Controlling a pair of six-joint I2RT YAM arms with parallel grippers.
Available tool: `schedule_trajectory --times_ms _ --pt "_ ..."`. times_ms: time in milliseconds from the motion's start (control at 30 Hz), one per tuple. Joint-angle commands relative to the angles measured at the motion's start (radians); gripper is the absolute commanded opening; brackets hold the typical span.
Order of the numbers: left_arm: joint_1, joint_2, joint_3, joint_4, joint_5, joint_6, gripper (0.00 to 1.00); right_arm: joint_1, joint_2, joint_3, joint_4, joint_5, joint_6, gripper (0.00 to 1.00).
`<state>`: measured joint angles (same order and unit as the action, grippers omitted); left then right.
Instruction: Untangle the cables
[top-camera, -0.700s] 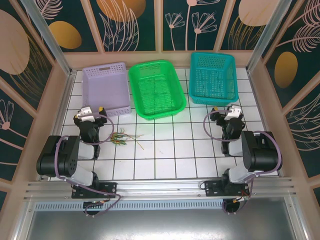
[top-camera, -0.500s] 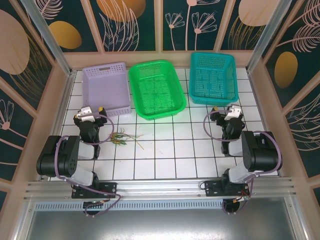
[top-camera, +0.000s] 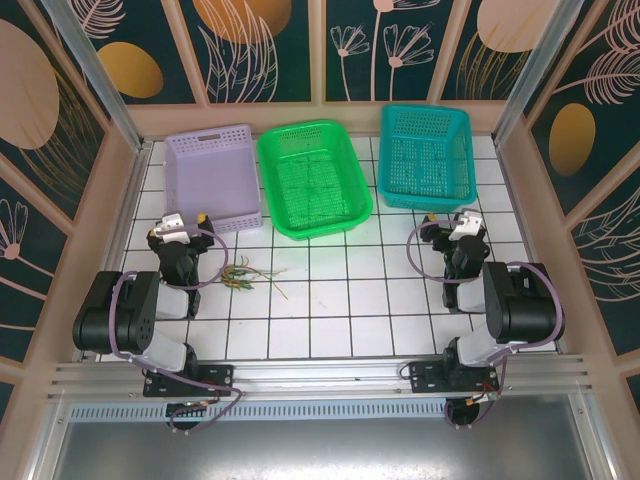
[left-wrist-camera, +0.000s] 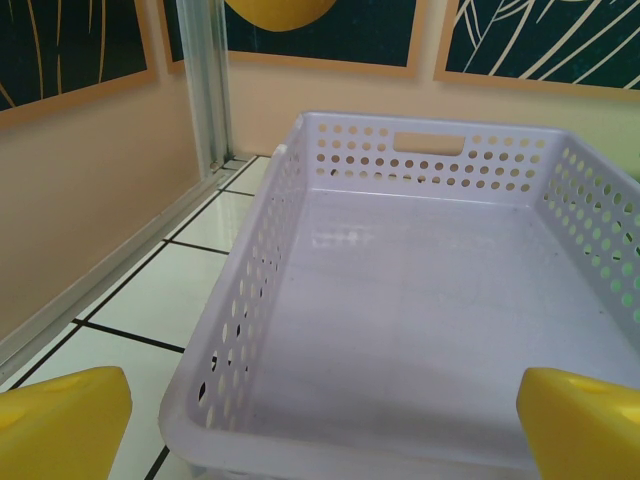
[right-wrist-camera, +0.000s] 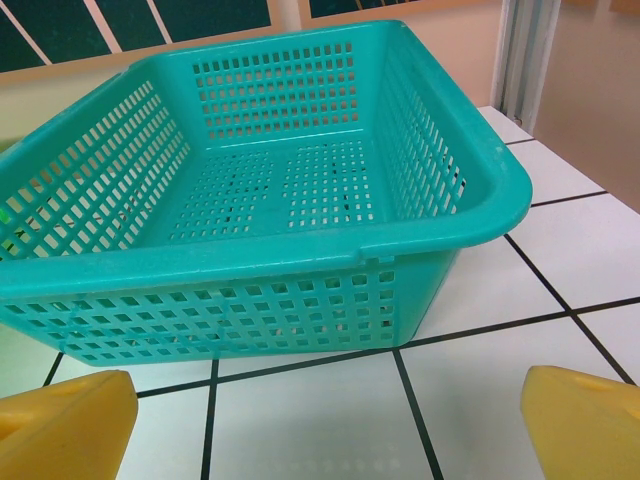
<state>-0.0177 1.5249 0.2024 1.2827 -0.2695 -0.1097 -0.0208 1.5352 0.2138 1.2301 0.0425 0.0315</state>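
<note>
The white desk (top-camera: 350, 300), ruled into square tiles by dark lines, sits inside a walled enclosure with leaf-patterned panels. Three perforated plastic baskets stand in a row along its far side. A lilac basket (top-camera: 212, 180) is on the left, a green basket (top-camera: 315, 180) in the middle and a teal basket (top-camera: 425, 155) on the right. The green one is turned slightly askew, and its left rim lies just beside the lilac one.

The left arm (top-camera: 125, 315) and the right arm (top-camera: 515, 300) are folded low at the near edge, each with its wrist pointing toward the far side. The left claw (top-camera: 182, 222) stands just short of the lilac basket's near wall and holds nothing. In the left wrist view its yellow fingertips (left-wrist-camera: 60, 420) sit in the two bottom corners, spread wide, with the basket's bare floor between them. The right claw (top-camera: 455, 220) stands close in front of the teal basket, likewise spread wide and holding nothing. Its yellow fingertips (right-wrist-camera: 65, 425) lie far apart at the bottom corners of the right wrist view.

The cables (top-camera: 245, 272) lie on the desk in a small loose bunch just right of the left arm's wrist. They are near the lilac basket's near right corner and nearer than the green basket. Green, yellow and reddish strands cross one another, and one thin strand trails off to the right. Neither claw touches them.
</note>
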Motion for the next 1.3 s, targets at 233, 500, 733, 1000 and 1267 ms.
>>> schedule_trajectory --times_ms 233,500,733,1000,1267 --pt "0.007 -0.009 0.006 0.038 0.0 -0.015 0.99 -0.008 0.004 0.013 0.03 -0.023 -0.008 0.99" --pt "-0.018 -0.414 0.023 -0.355 -0.203 -0.104 0.99 0.055 -0.354 0.026 -0.211 0.168 -0.003 0.99" --pt "-0.018 -0.546 0.194 -0.723 -0.182 -0.193 0.99 0.1 -0.585 0.152 -0.453 0.273 0.036 0.99" --pt "-0.022 -0.523 0.612 -1.403 0.009 -0.62 0.99 0.174 -0.571 0.713 -1.353 0.312 0.735 0.99" --pt "-0.194 -0.455 0.631 -1.7 0.358 -0.517 0.81 0.429 -0.505 0.705 -1.468 0.023 0.583 0.72"
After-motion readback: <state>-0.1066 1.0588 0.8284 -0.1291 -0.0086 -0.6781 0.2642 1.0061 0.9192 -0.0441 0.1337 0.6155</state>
